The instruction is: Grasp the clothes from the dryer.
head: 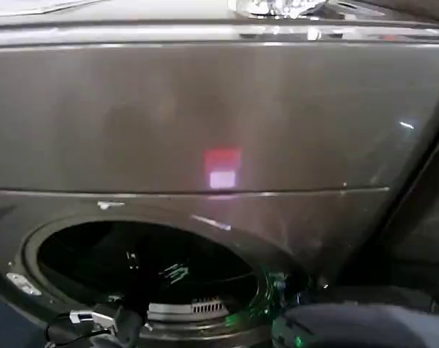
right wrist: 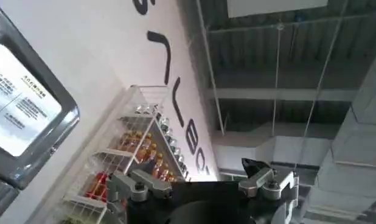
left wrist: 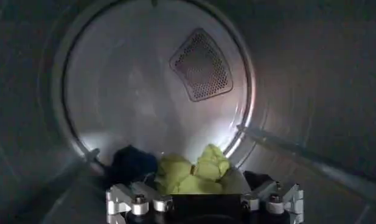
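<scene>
My left wrist view looks into the dryer drum (left wrist: 145,91). A lime-green garment (left wrist: 191,173) lies bunched on the drum floor. It lies farther in, beyond my left gripper's spread fingers (left wrist: 256,179), which stand open and empty. A dark navy garment (left wrist: 132,165) lies just beside the green one. In the head view the bronze-grey dryer (head: 204,116) fills the front. Its round porthole (head: 143,264) is low on the left, and my left arm (head: 96,320) reaches into it. My right gripper (right wrist: 197,175) is outside, pointing up at the ceiling, open and empty.
A perforated vent (left wrist: 201,64) sits in the drum's back wall, and a lifter rib (left wrist: 297,152) runs along the drum side. The open door is low at the right of the dryer. A wire shelf of bottles (right wrist: 130,152) stands behind it.
</scene>
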Available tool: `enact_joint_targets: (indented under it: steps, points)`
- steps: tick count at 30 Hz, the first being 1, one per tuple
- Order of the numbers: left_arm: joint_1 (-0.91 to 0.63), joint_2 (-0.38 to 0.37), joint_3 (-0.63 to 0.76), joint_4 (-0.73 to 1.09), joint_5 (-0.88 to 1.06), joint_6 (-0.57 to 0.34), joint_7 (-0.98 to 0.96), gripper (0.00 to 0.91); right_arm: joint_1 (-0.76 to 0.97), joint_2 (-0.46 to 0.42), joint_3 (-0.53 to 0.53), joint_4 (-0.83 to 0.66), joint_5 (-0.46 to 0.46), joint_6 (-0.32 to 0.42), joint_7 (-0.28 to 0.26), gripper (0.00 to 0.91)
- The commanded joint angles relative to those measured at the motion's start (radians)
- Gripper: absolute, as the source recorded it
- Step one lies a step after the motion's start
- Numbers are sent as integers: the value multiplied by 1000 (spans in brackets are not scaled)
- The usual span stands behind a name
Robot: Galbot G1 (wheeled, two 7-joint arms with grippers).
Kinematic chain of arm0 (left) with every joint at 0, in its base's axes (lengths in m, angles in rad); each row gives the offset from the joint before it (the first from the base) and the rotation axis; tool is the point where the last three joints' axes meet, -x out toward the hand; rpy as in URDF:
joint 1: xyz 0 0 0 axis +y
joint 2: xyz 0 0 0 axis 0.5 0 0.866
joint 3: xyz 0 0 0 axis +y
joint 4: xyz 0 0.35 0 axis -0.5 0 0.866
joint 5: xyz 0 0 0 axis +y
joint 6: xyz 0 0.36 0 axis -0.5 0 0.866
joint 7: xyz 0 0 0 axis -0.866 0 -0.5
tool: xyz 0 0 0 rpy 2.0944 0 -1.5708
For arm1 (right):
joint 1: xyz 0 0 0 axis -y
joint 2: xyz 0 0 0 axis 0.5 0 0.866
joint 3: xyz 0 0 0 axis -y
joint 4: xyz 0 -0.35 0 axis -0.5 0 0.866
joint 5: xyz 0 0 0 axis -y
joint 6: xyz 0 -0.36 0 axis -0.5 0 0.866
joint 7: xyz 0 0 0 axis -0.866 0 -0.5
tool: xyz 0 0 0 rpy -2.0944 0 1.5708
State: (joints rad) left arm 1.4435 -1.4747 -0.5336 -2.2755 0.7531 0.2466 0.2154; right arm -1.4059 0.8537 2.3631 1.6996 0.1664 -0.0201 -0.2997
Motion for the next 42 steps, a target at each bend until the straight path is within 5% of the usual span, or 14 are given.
enact_joint_targets:
  steps: [1, 18, 30, 42]
  points:
    - [-247, 8, -34, 151, 489, -79, 85, 907, -33, 5, 40, 21, -42, -24, 21, 907]
    - [-697, -98, -49, 585, 716, -172, 463, 907, -57, 2, 70, 24, -124, -38, 54, 907]
    - [-948, -183, -199, 870, 945, -358, 680, 907, -40, 4, 31, 17, -143, -34, 53, 907]
    - [-1206, -183, -284, 1201, 1027, -333, 673, 907, -39, 13, 20, 23, -149, -32, 49, 907]
